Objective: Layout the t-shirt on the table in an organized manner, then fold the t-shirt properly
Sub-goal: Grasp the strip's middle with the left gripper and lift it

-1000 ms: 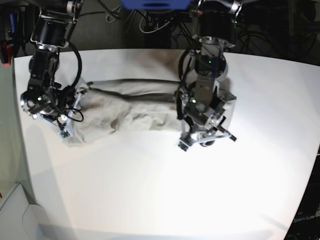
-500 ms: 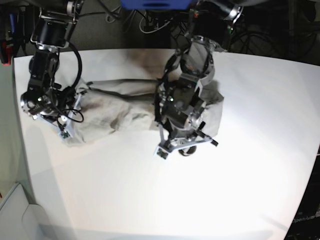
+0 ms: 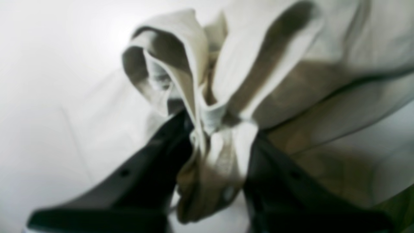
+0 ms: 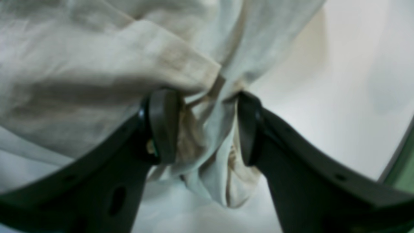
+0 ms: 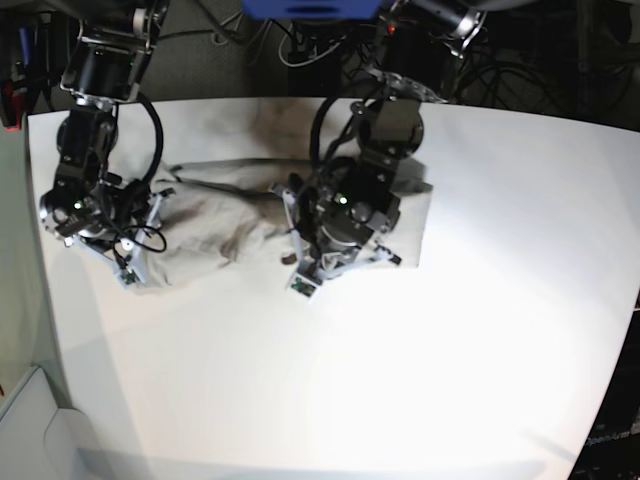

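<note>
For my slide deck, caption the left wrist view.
Left gripper pinching a bunched fold of the t-shirt above the table.

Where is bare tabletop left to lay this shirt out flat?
The near half of the smooth white table, in front of both grippers, is bare, as is its right side past the light grey-beige cotton t-shirt. The far-left band is crowded: shirt bunched between the left gripper and right gripper.
</note>
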